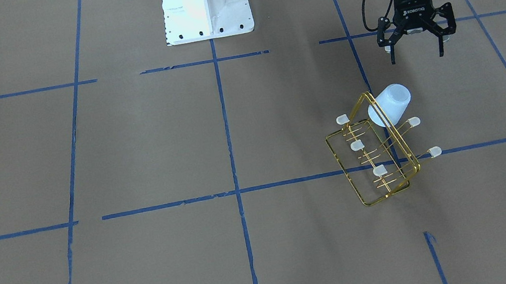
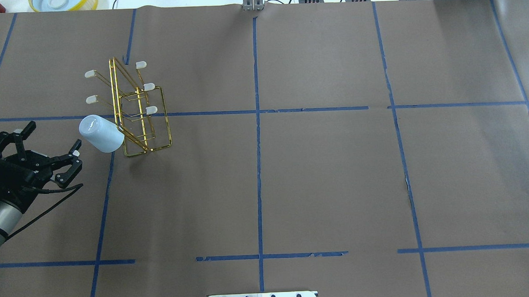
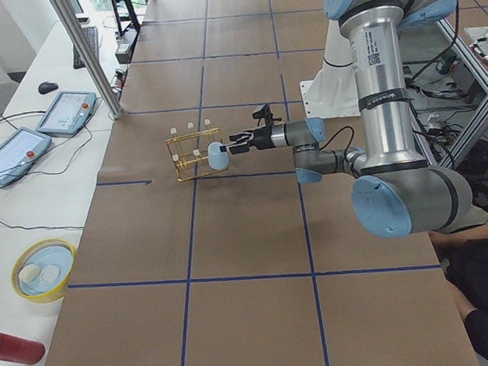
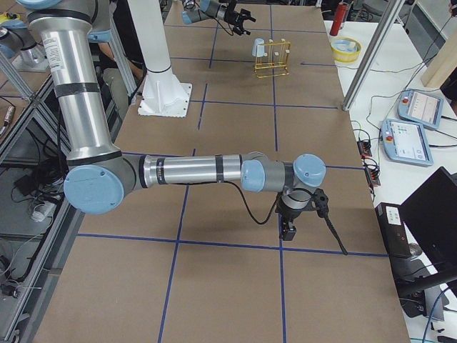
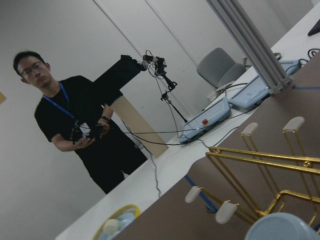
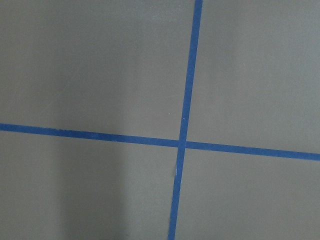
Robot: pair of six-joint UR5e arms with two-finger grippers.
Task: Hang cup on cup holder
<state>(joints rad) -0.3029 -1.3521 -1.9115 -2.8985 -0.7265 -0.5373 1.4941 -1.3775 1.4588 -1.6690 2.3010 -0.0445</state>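
Observation:
The pale blue cup [image 2: 100, 133] sits mouth-first over a slanted prong of the gold wire cup holder [image 2: 165, 116], tilted, with its closed base pointing away from the rack. Both also show in the front view: the cup [image 1: 391, 103] and the cup holder [image 1: 345, 170]. My left gripper [image 2: 52, 137] is open and empty, a short way back from the cup's base; it also shows in the front view [image 1: 416, 47]. The left wrist view shows the cup's base [image 5: 282, 227] and the capped prongs. My right gripper [image 4: 288, 230] hangs low over the table far from the rack; it is open.
The white robot base [image 1: 206, 7] stands at the table's middle edge. A yellow-rimmed bowl [image 3: 43, 270] and a red cylinder [image 3: 9, 347] lie on the side bench. A metal pole [image 3: 84, 51] and tablets stand beyond the rack. A person [image 5: 75, 130] stands past the table.

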